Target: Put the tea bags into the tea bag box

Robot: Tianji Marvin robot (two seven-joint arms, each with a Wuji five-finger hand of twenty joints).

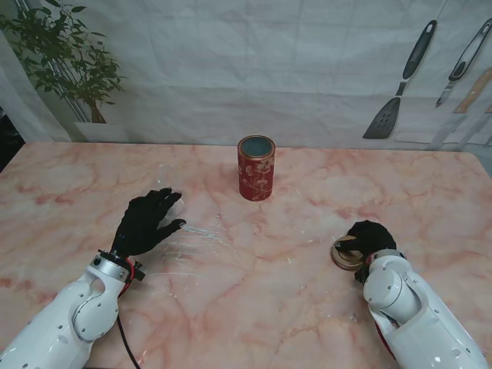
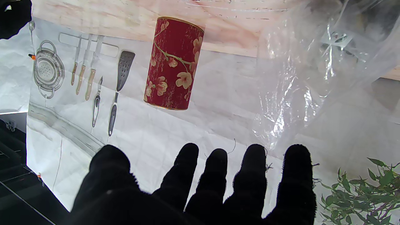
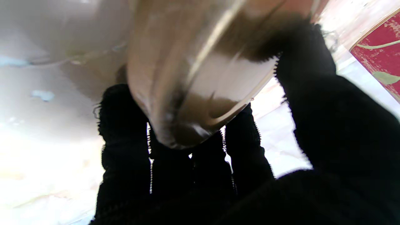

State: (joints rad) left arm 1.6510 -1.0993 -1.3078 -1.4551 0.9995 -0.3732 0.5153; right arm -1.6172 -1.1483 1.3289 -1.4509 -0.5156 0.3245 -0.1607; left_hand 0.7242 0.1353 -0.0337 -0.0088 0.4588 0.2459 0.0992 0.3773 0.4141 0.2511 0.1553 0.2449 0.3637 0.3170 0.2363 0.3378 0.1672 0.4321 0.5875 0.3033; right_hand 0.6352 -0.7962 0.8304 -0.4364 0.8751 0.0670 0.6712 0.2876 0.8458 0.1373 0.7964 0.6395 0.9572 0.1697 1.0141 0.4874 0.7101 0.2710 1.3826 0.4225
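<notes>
Gripping lid [image 1: 347,257], right hand [image 1: 369,237]; box [image 1: 256,167] open, unobstructed.

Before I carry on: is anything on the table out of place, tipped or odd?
Nothing is spilled. The red floral cylindrical tin stands upright and open. Its round gold lid is off, gripped by the right hand. The left hand hovers, fingers spread, beside a crumpled clear plastic bag. I can't make out any tea bags.

surface: pink marble table [image 1: 254,307], fills lower frame | centre, toward top: red floral tea bag box [image 1: 256,168], upright, open | left of centre: clear plastic bag [image 1: 196,231], crumpled flat | lower right: gold lid [image 1: 347,257], under black-gloved hand
</notes>
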